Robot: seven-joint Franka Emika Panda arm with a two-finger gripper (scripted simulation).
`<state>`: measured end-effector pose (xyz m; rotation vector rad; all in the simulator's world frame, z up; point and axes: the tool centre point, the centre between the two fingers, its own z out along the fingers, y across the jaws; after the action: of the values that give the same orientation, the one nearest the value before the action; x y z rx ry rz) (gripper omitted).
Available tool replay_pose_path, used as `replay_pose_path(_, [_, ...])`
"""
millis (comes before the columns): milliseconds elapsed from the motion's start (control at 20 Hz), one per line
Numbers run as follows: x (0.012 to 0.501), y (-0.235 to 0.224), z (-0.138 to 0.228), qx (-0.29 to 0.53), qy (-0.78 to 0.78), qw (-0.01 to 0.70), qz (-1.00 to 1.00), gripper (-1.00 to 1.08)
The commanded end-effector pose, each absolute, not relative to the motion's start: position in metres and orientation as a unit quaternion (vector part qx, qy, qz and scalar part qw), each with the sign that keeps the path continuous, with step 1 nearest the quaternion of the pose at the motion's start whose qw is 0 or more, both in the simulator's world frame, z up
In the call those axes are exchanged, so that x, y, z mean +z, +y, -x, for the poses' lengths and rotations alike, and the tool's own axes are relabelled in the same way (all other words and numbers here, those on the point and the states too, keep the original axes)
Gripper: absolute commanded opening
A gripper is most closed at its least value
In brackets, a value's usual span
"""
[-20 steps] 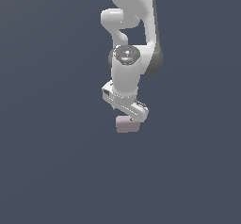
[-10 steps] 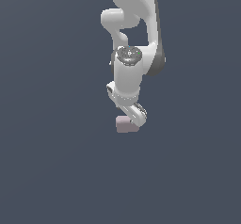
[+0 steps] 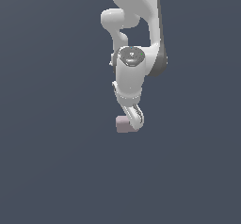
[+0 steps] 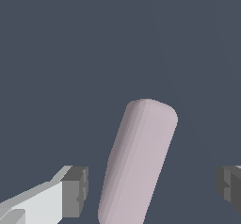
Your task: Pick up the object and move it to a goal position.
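A matte, round-edged mauve block [image 4: 139,162] lies between the spread gripper's [image 4: 153,190] dark grey pads [image 4: 75,190], touching neither.

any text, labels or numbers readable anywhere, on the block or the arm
None: no view shows any readable text.
The pale pink block is plain and unmarked.
The white arm and the tool carry no label, brand or number.
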<state>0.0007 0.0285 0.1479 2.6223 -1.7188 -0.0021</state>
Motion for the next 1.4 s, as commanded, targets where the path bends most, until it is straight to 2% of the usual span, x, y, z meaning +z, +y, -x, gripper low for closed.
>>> replay_pose_path(0, [0.147, 0.03, -0.001, -0.001, -0.576, 0.002, -0.817, 1.0])
replay_pose_path(600, [0.146, 0.037, -0.002, 0.0, -0.663, 0.0, -0.748, 1.0])
replay_pose_path(1350, [0.132, 0.038, -0.001, 0.0, -0.678, 0.0, -0.735, 1.0])
